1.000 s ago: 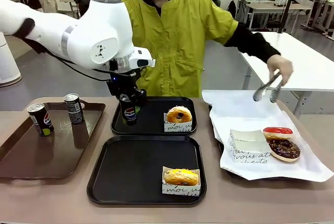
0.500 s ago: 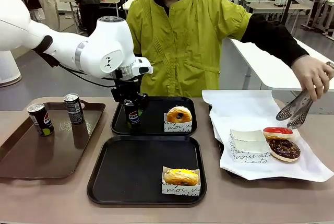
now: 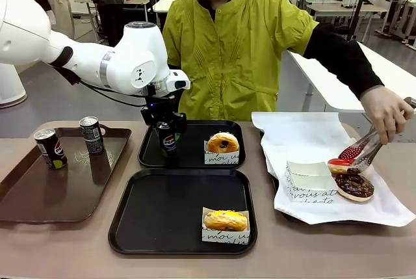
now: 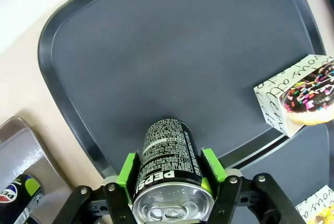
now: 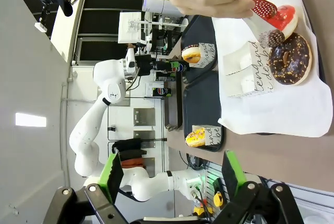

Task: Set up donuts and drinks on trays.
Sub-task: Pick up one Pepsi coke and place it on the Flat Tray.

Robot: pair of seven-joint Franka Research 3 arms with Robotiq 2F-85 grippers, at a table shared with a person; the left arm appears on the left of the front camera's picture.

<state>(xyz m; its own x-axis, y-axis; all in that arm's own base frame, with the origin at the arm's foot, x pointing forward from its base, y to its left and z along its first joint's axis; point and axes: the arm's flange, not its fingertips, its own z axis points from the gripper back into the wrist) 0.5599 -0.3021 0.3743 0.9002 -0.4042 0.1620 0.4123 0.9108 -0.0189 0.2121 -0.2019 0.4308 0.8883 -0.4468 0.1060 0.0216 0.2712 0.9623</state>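
Front view: drink-placing step. My left gripper (image 3: 168, 137) is clamped on a can (image 3: 169, 145) at the left end of the far tray (image 3: 195, 159), with a donut (image 3: 223, 142) on its right; whether the can touches the tray is unclear. The near tray (image 3: 162, 207) has a yellow donut (image 3: 225, 220) and no can. Two spare cans (image 3: 51, 148) wait on the brown tray (image 3: 39, 194). Next, I judge: seat the can upright, let go, fetch another. The person's tongs (image 3: 363, 151) are at the red donut (image 3: 343, 162).
Left wrist view: pads (image 4: 127, 167) squeeze the can's sides, partly closed, over the far tray's corner.
Right wrist view: my right gripper (image 5: 173, 177) is spread wide — empty.
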